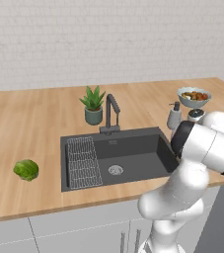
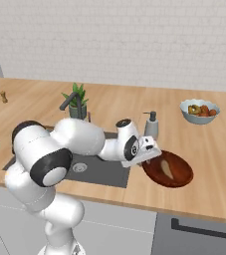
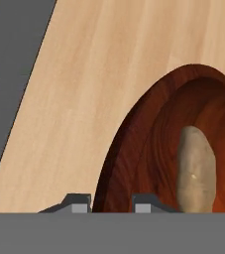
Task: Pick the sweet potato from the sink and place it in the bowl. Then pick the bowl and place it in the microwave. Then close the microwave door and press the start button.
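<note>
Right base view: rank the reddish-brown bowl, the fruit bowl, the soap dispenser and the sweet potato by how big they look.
1. Reddish-brown bowl, largest.
2. Fruit bowl; it sits farther back, so its true size may be closer.
3. Soap dispenser.
4. Sweet potato, smallest, lying in the reddish-brown bowl.

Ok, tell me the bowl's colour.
Glossy reddish-brown with a wood-like grain; the bowl shows best in the hand view.

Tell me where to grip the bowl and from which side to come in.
Grip the bowl by its thin near-left rim, coming down from above with one finger inside and one outside. It is wide and shallow, too broad to span, and the sweet potato lies toward the middle, clear of that rim.
</note>
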